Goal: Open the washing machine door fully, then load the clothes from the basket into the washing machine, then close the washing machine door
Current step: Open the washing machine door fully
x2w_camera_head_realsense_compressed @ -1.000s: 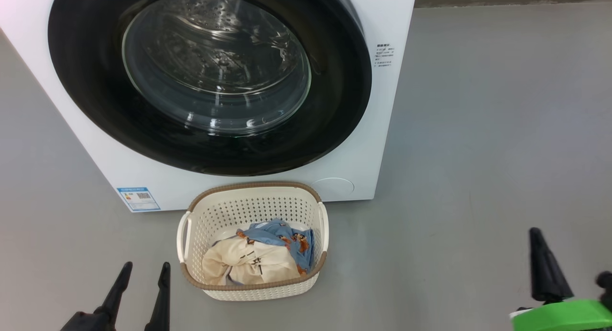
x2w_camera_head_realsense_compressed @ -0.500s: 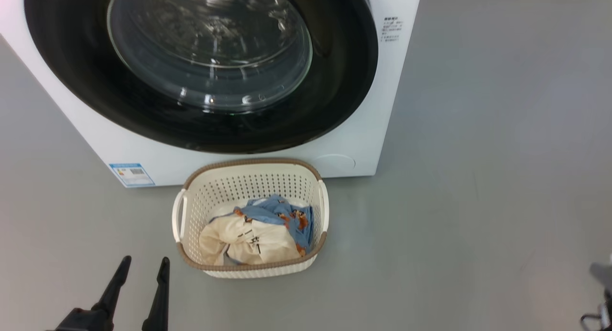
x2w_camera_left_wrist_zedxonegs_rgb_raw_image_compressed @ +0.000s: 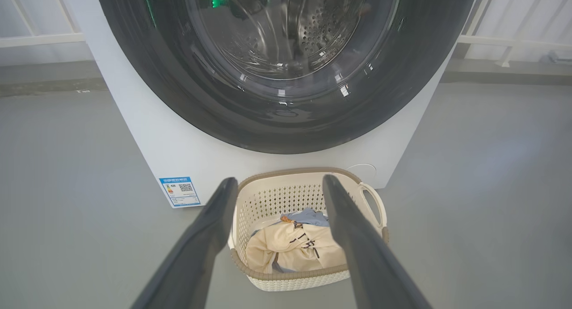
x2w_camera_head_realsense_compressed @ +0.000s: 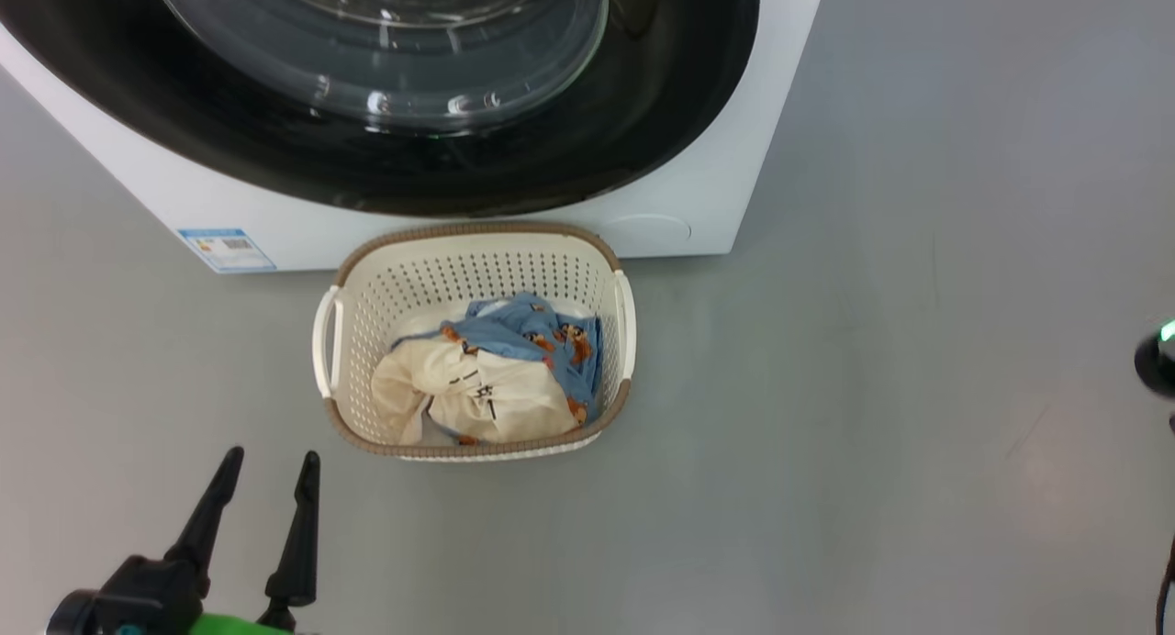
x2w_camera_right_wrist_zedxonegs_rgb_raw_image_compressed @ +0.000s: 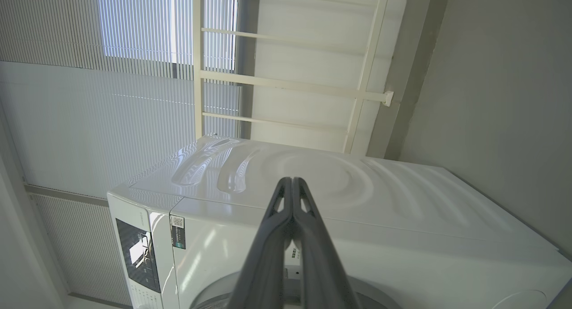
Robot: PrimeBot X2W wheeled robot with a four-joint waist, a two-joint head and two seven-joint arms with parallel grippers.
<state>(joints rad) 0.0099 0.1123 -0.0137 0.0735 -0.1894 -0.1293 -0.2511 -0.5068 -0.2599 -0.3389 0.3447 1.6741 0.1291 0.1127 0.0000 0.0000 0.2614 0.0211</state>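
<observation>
At washer point(x2w_camera_head_realsense_compressed: 707, 185) front, found door point(x2w_camera_head_realsense_compressed: 395, 75) shut and clothes point(x2w_camera_head_realsense_compressed: 496, 387) in basket point(x2w_camera_head_realsense_compressed: 477, 272) just before it. Judged no step done: opening, loading, closing outstanding. Noted door's glossy black rim, bulging clear glass; soft crumpled clothes, cream and printed blue; perforated cream plastic basket, brown woven-look rim. Found left gripper point(x2w_camera_head_realsense_compressed: 273, 454) wide open, empty, near basket; right gripper point(x2w_camera_right_wrist_zedxonegs_rgb_raw_image_compressed: 291, 180) shut, empty, pointed at washer.

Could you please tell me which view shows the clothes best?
The head view: both clothes lie unobstructed from above. The left wrist view sees them lower, partly behind the left tool.
</observation>
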